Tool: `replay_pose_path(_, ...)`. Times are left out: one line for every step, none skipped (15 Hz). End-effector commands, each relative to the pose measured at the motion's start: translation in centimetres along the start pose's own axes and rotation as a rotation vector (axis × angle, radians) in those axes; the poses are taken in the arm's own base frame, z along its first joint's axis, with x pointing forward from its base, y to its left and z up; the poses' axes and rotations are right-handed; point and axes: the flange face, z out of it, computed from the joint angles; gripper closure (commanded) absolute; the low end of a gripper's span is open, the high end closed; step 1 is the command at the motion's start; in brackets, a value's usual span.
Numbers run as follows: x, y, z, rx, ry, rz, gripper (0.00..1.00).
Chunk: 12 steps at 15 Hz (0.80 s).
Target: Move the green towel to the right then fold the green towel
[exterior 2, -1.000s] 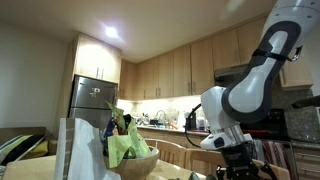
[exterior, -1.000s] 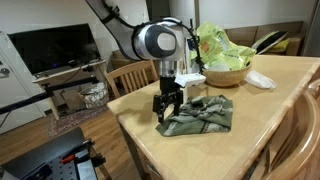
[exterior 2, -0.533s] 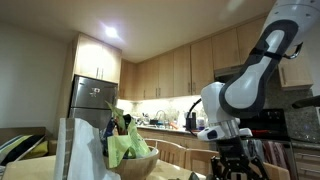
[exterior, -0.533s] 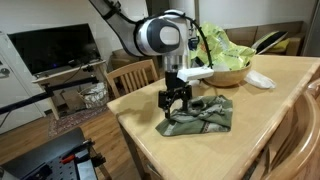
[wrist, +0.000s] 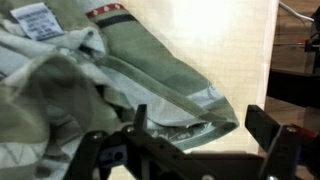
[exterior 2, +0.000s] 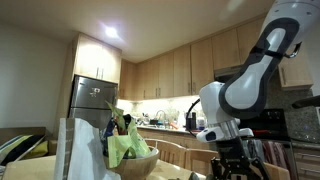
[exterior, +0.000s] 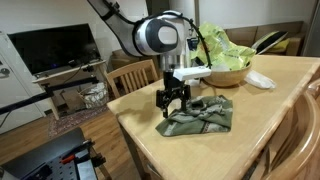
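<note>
The green towel (exterior: 200, 116) lies crumpled on the wooden table (exterior: 270, 110), near its front corner. In the wrist view the green towel (wrist: 90, 80) fills the left and middle, with a white label at the top left and a striped hem. My gripper (exterior: 172, 100) hangs just above the towel's left end, fingers pointing down. In the wrist view my gripper (wrist: 205, 135) is open, its fingers spread over the towel's hem, holding nothing. In an exterior view only the arm and part of my gripper (exterior 2: 235, 165) show; the towel is hidden there.
A bowl of green plastic packaging (exterior: 222, 55) and a white object (exterior: 260, 80) stand behind the towel. Wooden chairs (exterior: 132, 76) stand at the table's far side and near right. A TV (exterior: 55, 48) stands on the left. The table edge (wrist: 272, 80) shows in the wrist view.
My gripper rose a little from the towel's left end and shifted slightly right. The towel has not moved noticeably.
</note>
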Motion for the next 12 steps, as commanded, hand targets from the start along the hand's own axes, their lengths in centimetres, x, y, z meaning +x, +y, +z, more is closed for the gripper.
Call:
replay_pose_path(1.6, -2.2, 1.3, 0.042, -0.020, -0.017, 0.00)
replay_pose_path(2.1, -2.7, 1.9, 0.052, -0.021, -0.026, 0.00)
replay_pose_path(2.8, -3.1, 2.5, 0.061, -0.023, -0.032, 0.00)
replay_pose_path(3.8, -3.5, 3.2, 0.076, -0.022, -0.041, 0.00)
replay_pose_path(4.6, -3.9, 3.8, 0.075, -0.030, -0.047, 0.00)
replay_pose_path(5.6, -4.3, 4.5, 0.087, -0.032, -0.050, 0.00)
replay_pose_path(6.3, -4.5, 5.0, 0.101, -0.030, -0.051, 0.00)
replay_pose_path(7.1, -4.9, 5.3, 0.098, -0.036, -0.041, 0.00)
replay_pose_path(7.5, -5.0, 5.6, 0.090, -0.033, -0.029, 0.00)
replay_pose_path(6.8, -4.4, 5.4, 0.117, -0.023, -0.051, 0.00)
replay_pose_path(7.4, -4.6, 5.7, 0.117, -0.025, -0.047, 0.00)
replay_pose_path(7.7, -4.6, 5.8, 0.117, -0.026, -0.051, 0.00)
